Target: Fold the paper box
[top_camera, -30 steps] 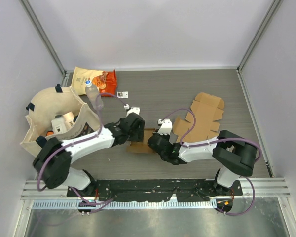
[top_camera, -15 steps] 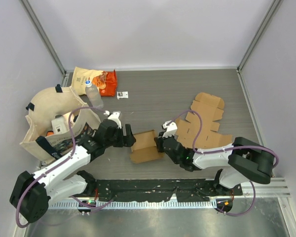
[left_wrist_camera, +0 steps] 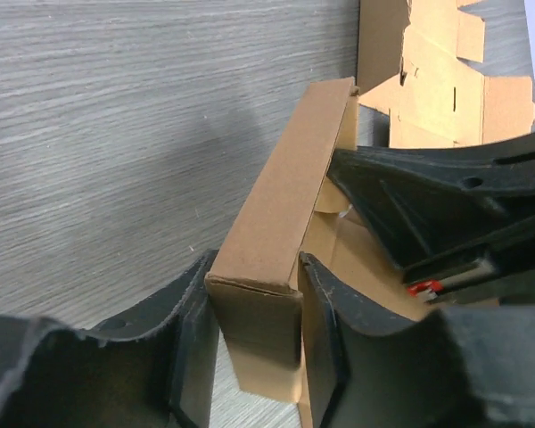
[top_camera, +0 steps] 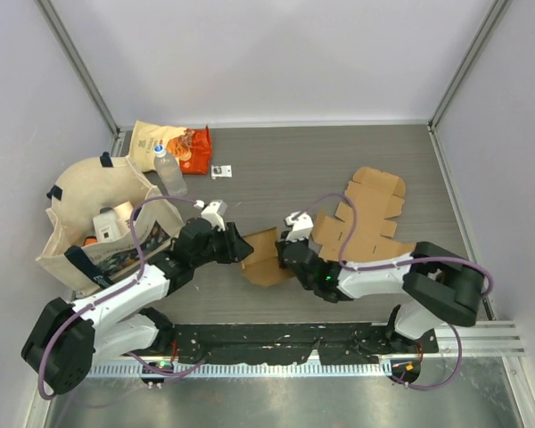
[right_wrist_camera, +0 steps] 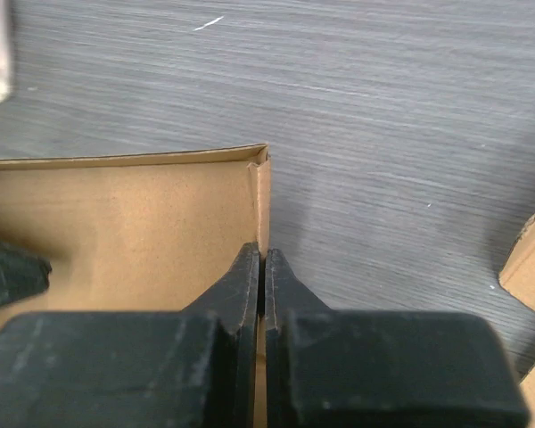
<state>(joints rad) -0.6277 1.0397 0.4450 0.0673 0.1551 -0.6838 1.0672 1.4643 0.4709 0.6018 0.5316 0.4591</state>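
Note:
A small brown paper box is held between both arms, low in the middle of the table. My left gripper is closing on the box's folded left wall, one finger outside and one inside. My right gripper is shut on the thin right wall, pinched between its fingertips. The box's inside floor shows in the right wrist view. The box looks tilted up from the table.
A flat unfolded cardboard blank lies to the right, also showing in the left wrist view. A cloth tote bag with items stands at the left, a water bottle and snack bags behind it. A small tag lies further back.
Both grippers have moved with the box: it went from lying flat between them to tilted up. The left arm swung back left, then closed in toward the box.

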